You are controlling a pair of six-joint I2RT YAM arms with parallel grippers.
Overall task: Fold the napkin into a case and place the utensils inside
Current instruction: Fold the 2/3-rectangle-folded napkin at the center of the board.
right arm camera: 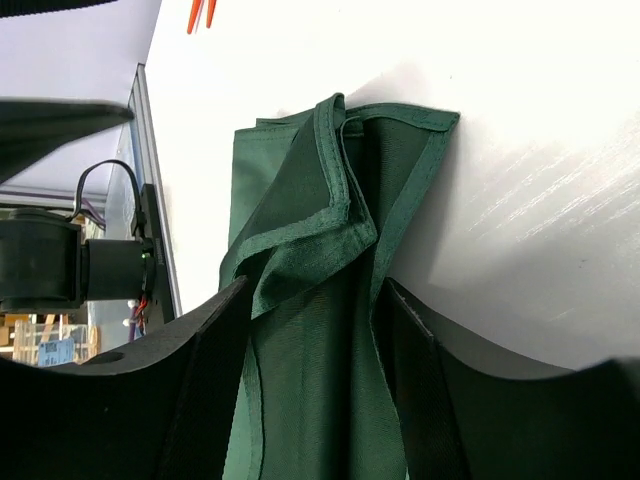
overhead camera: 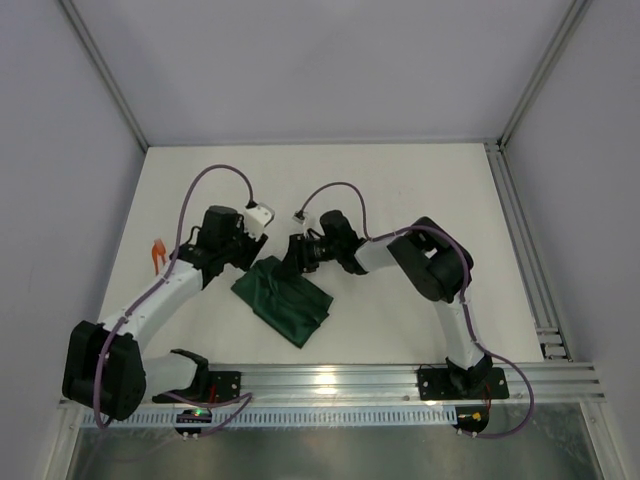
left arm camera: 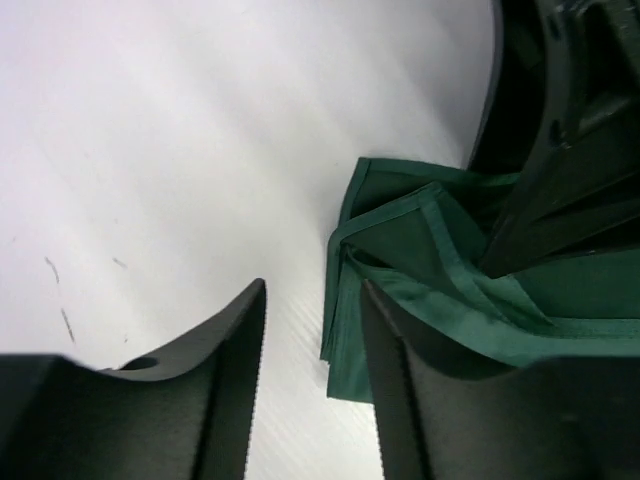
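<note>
Top external view: locates the napkin (overhead camera: 285, 300) folded on the table (overhead camera: 420, 200), right gripper (right arm camera: 315, 290) fingers apart astride its raised hem, left gripper (left arm camera: 313, 285) fingers apart just beside its left edge, utensils (overhead camera: 158, 254) well apart at left.

Bright even light; glare on front rail (overhead camera: 325, 378); wrist cams blurry up close.

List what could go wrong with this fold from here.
1. The napkin has loose, raised layers at its corner. With the left gripper open beside it, the fold may spring apart.
2. The right gripper straddles the cloth, so lifting away could drag the layers askew.
3. The utensils lie close beside the left arm; a sweep could knock them away.
</note>
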